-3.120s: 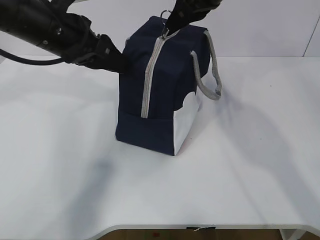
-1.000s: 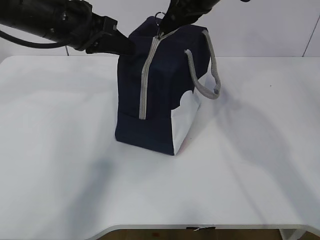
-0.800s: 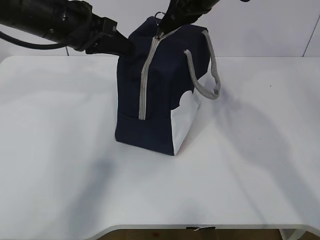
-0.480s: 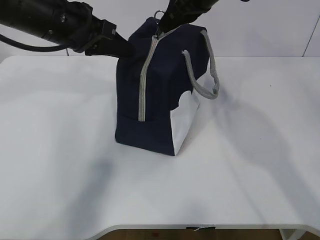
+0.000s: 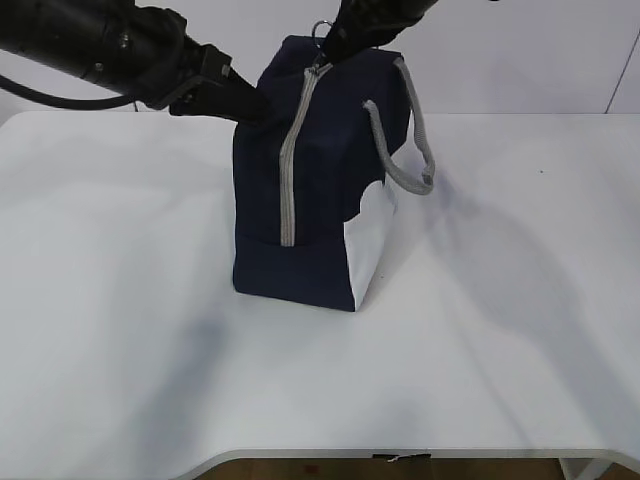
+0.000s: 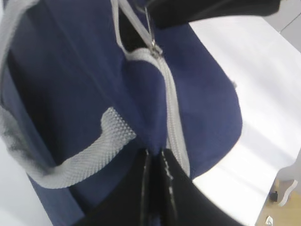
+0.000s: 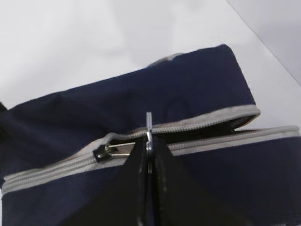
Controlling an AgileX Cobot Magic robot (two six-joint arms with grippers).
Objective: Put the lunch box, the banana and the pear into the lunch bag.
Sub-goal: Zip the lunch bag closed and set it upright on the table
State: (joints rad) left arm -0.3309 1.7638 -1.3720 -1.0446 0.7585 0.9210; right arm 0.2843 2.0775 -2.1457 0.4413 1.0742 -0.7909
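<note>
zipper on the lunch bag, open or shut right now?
Partly open. In the right wrist view the zipper gapes beyond the slider; the right gripper pinches the ring pull. Front run looks closed.

Likely a robot lab or test room: bare white surface (image 5: 480,360) with rounded edge, plain white wall (image 5: 520,50) behind, two black robot arms overhead. No household furnishings visible; room type uncertain.

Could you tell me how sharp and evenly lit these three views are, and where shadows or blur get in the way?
Exterior view: sharp and evenly lit, with soft arm shadows across the white table right of the lunch bag. Left wrist view: soft, the grey strap and the left hand blurred at close range. Right wrist view: the ring pull fairly crisp, the right hand a dark silhouette.
</note>
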